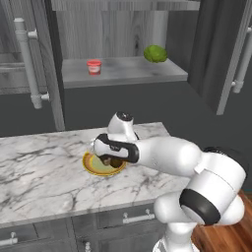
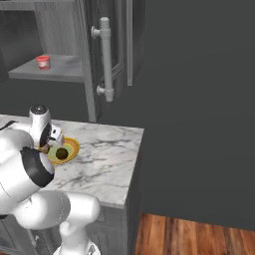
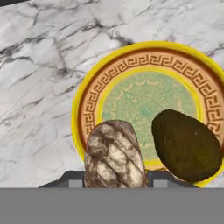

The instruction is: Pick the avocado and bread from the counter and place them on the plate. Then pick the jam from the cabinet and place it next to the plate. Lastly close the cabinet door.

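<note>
In the hand view the brown mottled bread (image 3: pixel 114 151) sits between my gripper's (image 3: pixel 114 177) two dark tips, and the gripper is shut on it. The bread hangs over the near rim of the yellow-rimmed plate (image 3: pixel 87 105); whether it touches the dish I cannot tell. The dark olive avocado (image 3: pixel 186 146) lies on the plate beside the bread. In the left base view my hand (image 1: pixel 110 158) is low over the plate (image 1: pixel 91 166) on the marble counter (image 1: pixel 44 172). The red jam (image 1: pixel 94 67) jar stands on the shelf of the open cabinet (image 1: pixel 123 75).
A bright green round lump (image 1: pixel 155 53) rests at the right of the shelf. The cabinet's doors stand open on both sides, with long silver handles (image 1: pixel 27 59). The counter ends at its right edge (image 2: pixel 137 149), with wooden floor (image 2: pixel 194 234) beyond.
</note>
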Robot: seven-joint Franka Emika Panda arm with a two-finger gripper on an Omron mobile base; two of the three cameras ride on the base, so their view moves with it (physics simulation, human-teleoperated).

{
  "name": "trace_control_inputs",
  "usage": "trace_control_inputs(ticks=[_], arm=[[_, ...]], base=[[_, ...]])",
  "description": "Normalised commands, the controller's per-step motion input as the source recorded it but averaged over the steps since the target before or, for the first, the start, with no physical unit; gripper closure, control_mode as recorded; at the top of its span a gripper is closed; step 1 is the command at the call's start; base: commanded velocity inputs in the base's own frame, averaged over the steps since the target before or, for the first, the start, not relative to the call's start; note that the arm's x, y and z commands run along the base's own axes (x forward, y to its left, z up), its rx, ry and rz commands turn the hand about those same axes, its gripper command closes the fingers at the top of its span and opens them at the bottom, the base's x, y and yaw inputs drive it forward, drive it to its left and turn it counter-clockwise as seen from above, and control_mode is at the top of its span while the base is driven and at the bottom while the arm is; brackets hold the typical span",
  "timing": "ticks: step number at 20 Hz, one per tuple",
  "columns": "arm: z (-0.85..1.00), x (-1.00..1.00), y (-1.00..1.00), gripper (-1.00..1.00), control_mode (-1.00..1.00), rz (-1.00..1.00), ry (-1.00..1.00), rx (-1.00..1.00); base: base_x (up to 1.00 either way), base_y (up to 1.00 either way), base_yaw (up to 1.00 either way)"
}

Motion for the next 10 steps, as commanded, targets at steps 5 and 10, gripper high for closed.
trace_control_inputs(ticks=[5,10], arm=[[-0.31,0.46,0.48,1.00,-1.00,0.00,0.01,0.00],[-0.39,0.24,0.02,1.00,-1.00,0.00,0.00,0.00]], base=[[0.00,0.00,0.00],[0.00,0.00,0.00]])
